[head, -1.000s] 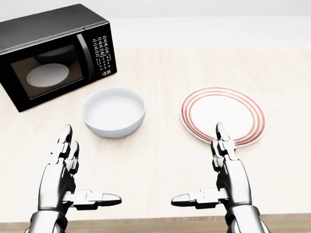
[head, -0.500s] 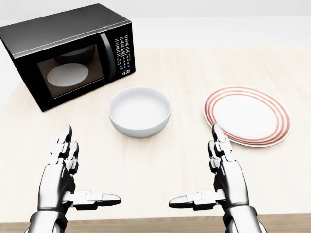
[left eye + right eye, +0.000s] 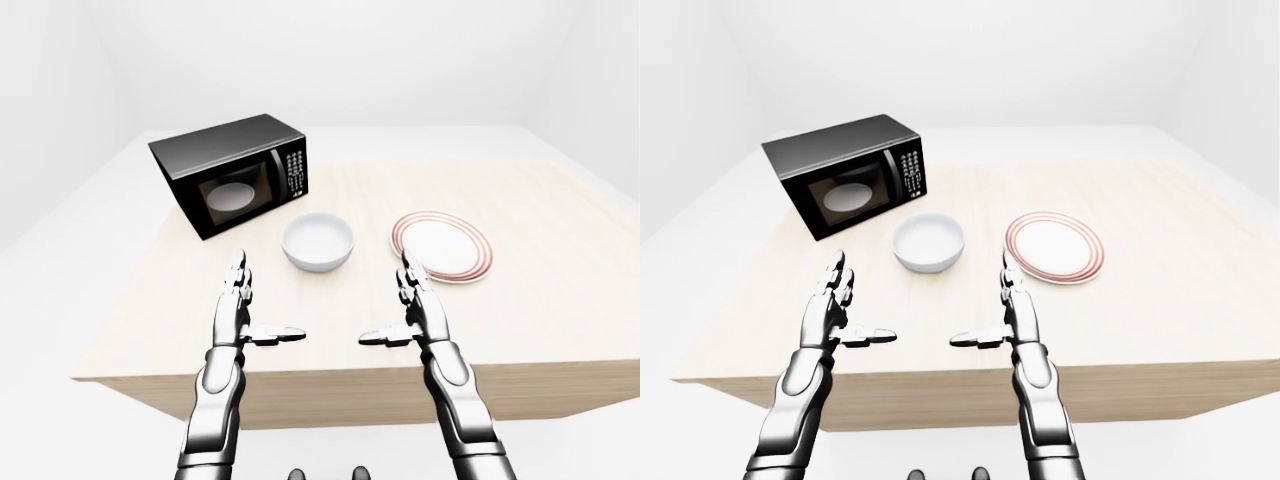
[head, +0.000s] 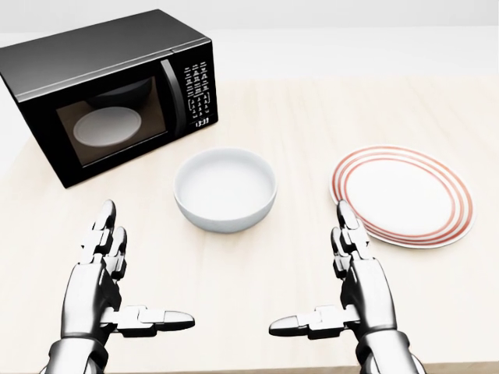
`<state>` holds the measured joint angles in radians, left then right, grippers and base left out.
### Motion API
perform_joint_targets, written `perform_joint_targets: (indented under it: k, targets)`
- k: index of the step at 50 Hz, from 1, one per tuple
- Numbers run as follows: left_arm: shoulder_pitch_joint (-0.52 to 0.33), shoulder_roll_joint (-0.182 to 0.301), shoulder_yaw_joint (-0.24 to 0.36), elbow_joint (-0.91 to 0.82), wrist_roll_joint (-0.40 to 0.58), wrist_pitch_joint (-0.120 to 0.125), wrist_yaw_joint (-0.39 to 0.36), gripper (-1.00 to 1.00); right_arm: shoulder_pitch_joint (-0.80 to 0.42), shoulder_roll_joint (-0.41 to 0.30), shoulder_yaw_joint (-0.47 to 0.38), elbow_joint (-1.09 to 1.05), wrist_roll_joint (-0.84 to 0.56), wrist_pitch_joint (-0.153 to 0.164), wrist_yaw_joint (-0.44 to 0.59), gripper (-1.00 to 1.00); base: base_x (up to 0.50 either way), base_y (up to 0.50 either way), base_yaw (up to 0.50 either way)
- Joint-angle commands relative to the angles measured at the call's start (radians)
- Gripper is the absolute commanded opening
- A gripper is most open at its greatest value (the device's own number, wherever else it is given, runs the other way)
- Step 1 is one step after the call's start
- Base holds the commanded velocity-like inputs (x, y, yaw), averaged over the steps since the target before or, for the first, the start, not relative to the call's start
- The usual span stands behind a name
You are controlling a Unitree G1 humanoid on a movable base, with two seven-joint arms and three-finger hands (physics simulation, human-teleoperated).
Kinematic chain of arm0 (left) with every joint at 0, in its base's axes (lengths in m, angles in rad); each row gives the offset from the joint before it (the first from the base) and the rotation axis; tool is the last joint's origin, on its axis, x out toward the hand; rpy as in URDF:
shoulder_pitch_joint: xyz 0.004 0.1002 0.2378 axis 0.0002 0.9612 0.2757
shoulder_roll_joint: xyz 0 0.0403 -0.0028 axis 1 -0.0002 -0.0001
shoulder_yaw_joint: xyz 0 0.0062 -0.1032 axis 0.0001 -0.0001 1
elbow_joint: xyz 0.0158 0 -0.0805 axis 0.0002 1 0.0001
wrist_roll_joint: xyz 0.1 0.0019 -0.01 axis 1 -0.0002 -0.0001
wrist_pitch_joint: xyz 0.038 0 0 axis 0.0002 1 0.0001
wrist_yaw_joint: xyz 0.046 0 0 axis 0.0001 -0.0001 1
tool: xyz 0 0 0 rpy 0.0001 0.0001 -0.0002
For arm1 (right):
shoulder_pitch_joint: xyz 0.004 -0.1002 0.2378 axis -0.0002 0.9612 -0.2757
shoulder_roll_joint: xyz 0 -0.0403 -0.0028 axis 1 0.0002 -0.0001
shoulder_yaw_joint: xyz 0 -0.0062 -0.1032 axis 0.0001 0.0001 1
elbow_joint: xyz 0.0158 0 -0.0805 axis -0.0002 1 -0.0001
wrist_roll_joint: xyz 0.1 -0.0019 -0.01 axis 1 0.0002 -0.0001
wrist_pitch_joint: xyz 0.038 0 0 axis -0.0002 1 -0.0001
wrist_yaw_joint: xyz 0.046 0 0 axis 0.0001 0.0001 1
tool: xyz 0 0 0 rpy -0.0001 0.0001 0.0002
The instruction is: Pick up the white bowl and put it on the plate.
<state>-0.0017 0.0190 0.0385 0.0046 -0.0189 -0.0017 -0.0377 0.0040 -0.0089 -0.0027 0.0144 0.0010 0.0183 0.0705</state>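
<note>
The white bowl point(image 4: 225, 189) sits upright and empty on the pale wooden table point(image 4: 312, 117), near the middle of the head view. To its right lies the white plate point(image 4: 402, 195) with red rings round its rim. Both hands hover low in the head view, below the bowl and apart from it. My left hand point(image 4: 125, 280) is open, fingers pointing up and thumb stretched to the right. My right hand point(image 4: 331, 280) mirrors it, open, with its fingertips point(image 4: 344, 214) just left of the plate's lower edge. Neither hand holds anything.
A black microwave point(image 4: 117, 89) stands at the upper left of the head view, door shut, with a white dish visible inside. The table's near edge point(image 3: 330, 385) runs just under my forearms in the left-eye view. White floor and walls surround the table.
The whole picture has shifted right and slightly down, so the camera moved; bowl, plate and microwave sit further right and lower. My hands keep their open pose.
</note>
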Motion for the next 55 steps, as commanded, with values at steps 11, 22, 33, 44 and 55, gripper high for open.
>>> perform_joint_targets:
  k: [11, 22, 33, 44, 55]
  targets:
    - [0.000, 0.000, 0.000, 0.000, 0.000, 0.000, 0.000, 1.00, 0.003, 0.002, 0.007, 0.012, -0.005, -0.017, 0.003, 1.00, 0.36, 0.02, 0.00]
    - [0.000, 0.000, 0.000, 0.000, 0.000, 0.000, 0.000, 1.00, 0.004, 0.004, 0.009, 0.014, -0.006, -0.021, 0.001, 1.00, 0.37, 0.03, 0.00]
    - [0.000, 0.000, 0.000, 0.000, 0.000, 0.000, 0.000, 1.00, 0.005, 0.004, 0.013, 0.016, -0.014, -0.022, -0.002, 1.00, 0.27, 0.03, 0.00]
    - [0.000, 0.000, 0.000, 0.000, 0.000, 0.000, 0.000, 1.00, -0.008, -0.006, 0.009, 0.021, -0.056, -0.027, -0.011, 1.00, 0.00, 0.00, 0.00]
    - [0.000, 0.000, 0.000, 0.000, 0.000, 0.000, 0.000, 1.00, -0.057, -0.031, -0.008, 0.057, -0.183, -0.019, -0.025, 1.00, 0.00, 0.00, 0.00]
